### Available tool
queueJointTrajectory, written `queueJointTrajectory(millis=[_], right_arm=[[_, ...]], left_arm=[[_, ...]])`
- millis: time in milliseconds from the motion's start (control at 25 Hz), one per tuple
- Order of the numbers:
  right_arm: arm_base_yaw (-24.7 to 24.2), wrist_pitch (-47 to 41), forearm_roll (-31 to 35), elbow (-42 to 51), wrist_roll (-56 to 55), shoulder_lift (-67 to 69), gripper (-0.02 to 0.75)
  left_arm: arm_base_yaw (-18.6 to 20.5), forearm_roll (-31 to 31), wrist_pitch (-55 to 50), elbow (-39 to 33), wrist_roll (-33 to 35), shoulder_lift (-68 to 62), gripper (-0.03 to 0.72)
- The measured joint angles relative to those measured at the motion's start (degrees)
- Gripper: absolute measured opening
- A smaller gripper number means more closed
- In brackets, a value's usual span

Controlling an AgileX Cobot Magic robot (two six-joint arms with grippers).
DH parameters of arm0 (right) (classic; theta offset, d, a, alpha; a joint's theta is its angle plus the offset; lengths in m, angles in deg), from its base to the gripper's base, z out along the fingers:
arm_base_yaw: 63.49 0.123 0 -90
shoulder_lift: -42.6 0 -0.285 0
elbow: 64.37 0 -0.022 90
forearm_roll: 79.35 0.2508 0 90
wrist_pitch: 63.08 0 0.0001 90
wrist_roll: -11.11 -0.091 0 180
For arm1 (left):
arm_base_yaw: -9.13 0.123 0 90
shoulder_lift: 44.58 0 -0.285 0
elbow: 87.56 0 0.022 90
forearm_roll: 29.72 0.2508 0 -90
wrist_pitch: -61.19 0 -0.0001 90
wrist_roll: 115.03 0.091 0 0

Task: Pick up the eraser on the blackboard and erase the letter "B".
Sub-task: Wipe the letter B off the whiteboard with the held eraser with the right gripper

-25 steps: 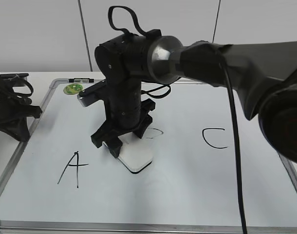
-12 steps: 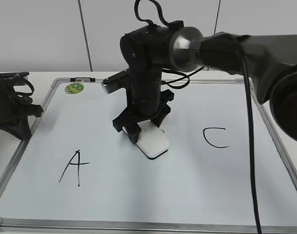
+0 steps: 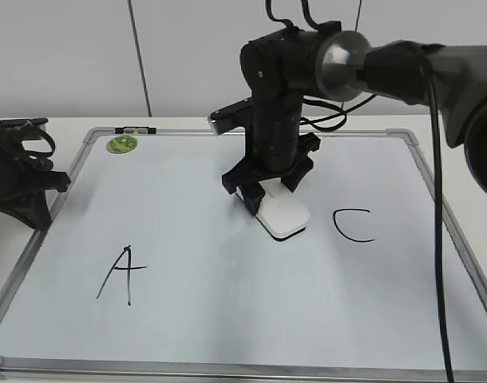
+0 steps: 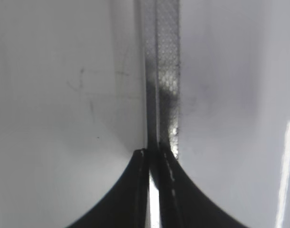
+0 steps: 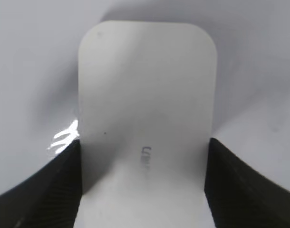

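Observation:
My right gripper [image 3: 263, 194] is shut on the white eraser [image 3: 283, 214] and presses it flat on the whiteboard [image 3: 227, 303], between the black "A" [image 3: 120, 274] and the black "C" [image 3: 353, 226]. No trace of the letter "B" shows on the board. In the right wrist view the eraser [image 5: 146, 104] fills the space between the two black jaws [image 5: 143, 183], grey lettering on its top. My left gripper [image 3: 32, 209] rests at the board's left edge; in the left wrist view its jaws [image 4: 154, 154] are pressed together over the silver frame [image 4: 166, 71].
A small green round magnet [image 3: 120, 144] sits at the board's top left corner, with a small clip [image 3: 133, 129] on the frame beside it. The right arm's black cable [image 3: 435, 199] hangs over the board's right side. A white wall stands behind.
My right gripper has swept the eraser to the right and slightly away across the middle of the board. The faint rest of the "B" seen earlier is gone. The left arm has not moved.

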Motion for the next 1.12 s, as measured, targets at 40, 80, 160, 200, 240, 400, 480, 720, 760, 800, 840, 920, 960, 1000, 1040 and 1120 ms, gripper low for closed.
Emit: queueJointTrajectory(millis=[40, 80, 160, 200, 240, 400, 480, 720, 760, 800, 840, 920, 960, 1000, 1040, 1120], right_arm=[[-0.39, 0.00, -0.18, 0.00, -0.24, 0.00, 0.545], [-0.63, -0.11, -0.63, 0.00, -0.34, 0.00, 0.545], [-0.82, -0.24, -0.96, -0.04, -0.44, 0.00, 0.545], [-0.91, -0.34, -1.09, -0.13, -0.44, 0.00, 0.545], [-0.91, -0.38, -1.18, -0.13, -0.44, 0.00, 0.545], [-0.91, -0.50, -0.77, -0.13, -0.44, 0.00, 0.545], [-0.91, -0.59, -0.37, -0.13, -0.44, 0.00, 0.545], [2.74, -0.63, -0.35, -0.13, -0.44, 0.00, 0.545], [3.98, -0.63, -0.35, -0.13, -0.44, 0.00, 0.545], [5.64, -0.35, -0.35, -0.13, -0.33, 0.00, 0.545], [7.30, 0.15, -0.11, -0.13, -0.08, 0.00, 0.545], [9.86, 0.44, 0.47, -0.13, 0.68, 0.00, 0.545], [10.55, 0.57, 0.73, -0.13, 0.92, 0.00, 0.545], [11.16, 0.57, 1.17, -0.55, 1.02, 0.15, 0.545], [11.44, 0.29, 1.80, -1.09, 1.07, 0.30, 0.545], [11.44, -1.02, 1.77, -3.50, 1.07, 1.02, 0.545]], left_arm=[[0.00, 0.00, -0.08, 0.00, 0.00, 0.00, 0.009], [0.00, 0.00, -0.23, 0.00, 0.00, 0.00, 0.009], [0.00, 0.12, -0.57, 0.02, 0.00, 0.00, 0.009], [0.00, 0.24, -0.70, 0.02, 0.00, 0.00, 0.009], [0.00, 0.32, -0.98, 0.13, 0.00, 0.00, 0.009], [0.00, 0.54, -1.80, 0.13, 0.00, 0.00, 0.010], [0.00, 0.54, -2.01, 0.13, 0.00, 0.00, 0.010], [0.00, 0.87, -2.94, 0.13, 0.00, 0.00, 0.010], [0.00, 0.91, -2.94, 0.13, 0.00, 0.00, 0.010], [0.00, 0.91, -2.94, 0.13, 0.00, 0.00, 0.010], [0.00, 0.91, -2.94, 0.15, 0.00, 0.00, 0.010], [0.00, 0.91, -2.94, 0.25, 0.00, 0.00, 0.010], [0.00, 1.00, -2.94, 0.25, 0.00, 0.00, 0.010], [0.00, 1.00, -2.94, 0.25, 0.00, 0.00, 0.010], [0.00, 1.00, -2.82, 0.25, 0.00, 0.00, 0.010], [0.00, 1.00, -2.82, 0.25, 0.00, 0.00, 0.010]])
